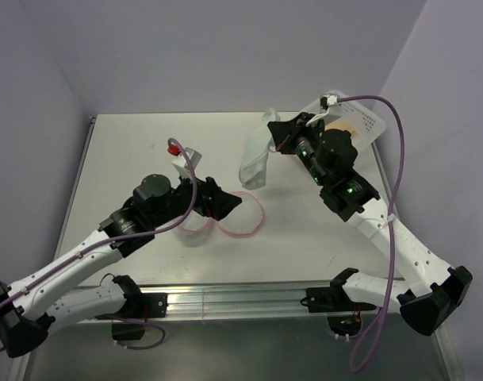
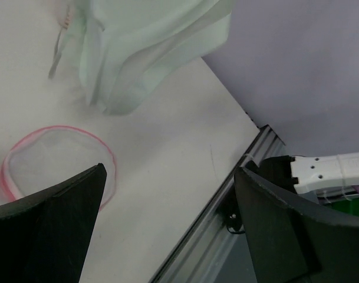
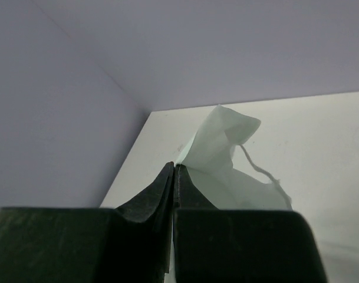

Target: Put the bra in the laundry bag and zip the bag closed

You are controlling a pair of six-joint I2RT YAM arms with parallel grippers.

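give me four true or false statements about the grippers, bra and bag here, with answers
1. The right gripper is shut on the bra. True.
2. The bra is inside the bag. False: it hangs from the right gripper, outside the bag.
3. The left gripper is open. True.
4. The left gripper holds the bag. False: nothing sits between its jaws, and the bag lies on the table.
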